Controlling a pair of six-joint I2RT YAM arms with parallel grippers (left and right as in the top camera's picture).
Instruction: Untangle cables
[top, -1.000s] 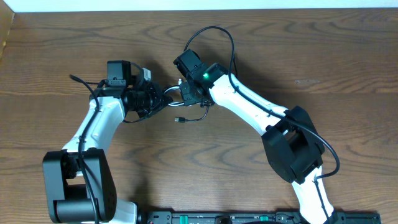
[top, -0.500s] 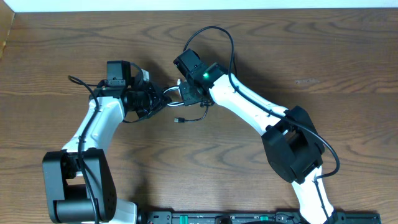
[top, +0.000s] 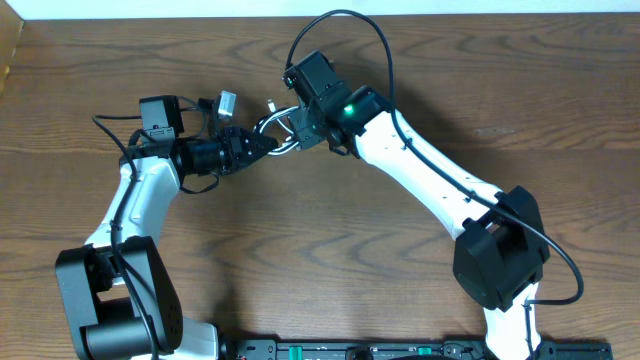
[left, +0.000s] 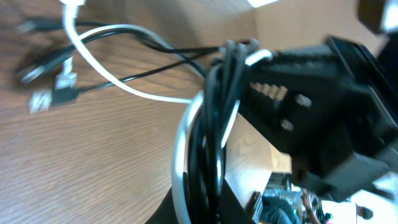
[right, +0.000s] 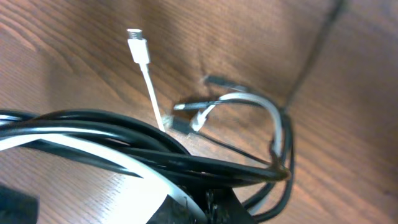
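Note:
The cables (top: 270, 125) are one tight bundle, a white cord among black ones, held up between my two grippers near the table's upper middle. My left gripper (top: 260, 143) is shut on the bundle from the left, and my right gripper (top: 287, 130) is shut on it from the right, almost touching. In the left wrist view the bundle (left: 208, 124) rises from my jaws toward the right gripper's black fingers (left: 298, 112), with loose plug ends (left: 53, 93) trailing left. In the right wrist view the cords (right: 124, 140) cross the frame, and a white plug (right: 138, 45) hangs loose over the wood.
A white plug end (top: 227, 102) sticks up just above the bundle. The right arm's own thick black cable (top: 345, 15) arches near the table's far edge. A cardboard corner (top: 10, 50) sits at far left. The arm bases (top: 400, 350) line the near edge.
Both grippers have moved up with the bundle. The dangling black plug that lay on the table below them has come up off the wood.

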